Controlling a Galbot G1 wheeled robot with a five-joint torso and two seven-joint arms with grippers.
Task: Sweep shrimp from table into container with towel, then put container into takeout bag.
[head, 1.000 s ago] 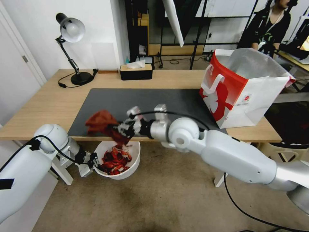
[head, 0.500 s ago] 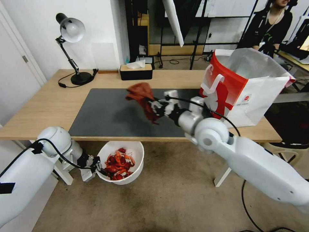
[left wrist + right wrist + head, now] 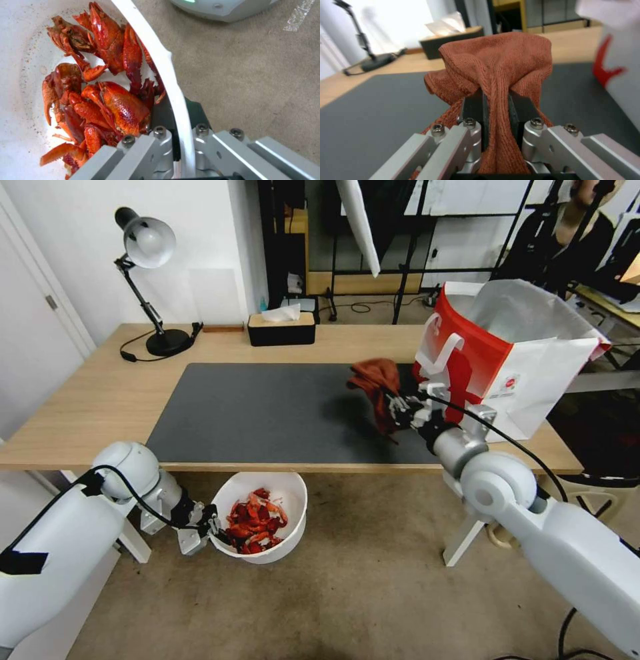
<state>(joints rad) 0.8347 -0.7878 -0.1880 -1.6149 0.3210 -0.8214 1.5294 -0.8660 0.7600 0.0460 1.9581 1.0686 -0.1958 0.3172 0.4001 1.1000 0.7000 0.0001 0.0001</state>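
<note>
Gripping ribbed towel (rust-brown), glossy shrimp bowled

Head overview; close wrist views.

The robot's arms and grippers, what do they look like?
Both arms have glossy white rounded shells with silver joints and loose black cables; the left carries black tape patches. The left gripper and right gripper are silver metal with hex bolts and black finger pads.

— Where's the shrimp?
— Heaped, glossy red, in the round white container, below the table edge.
— The towel?
— Bunched, rust-brown, above the mat, beside the upright red-and-white takeout bag.
</note>
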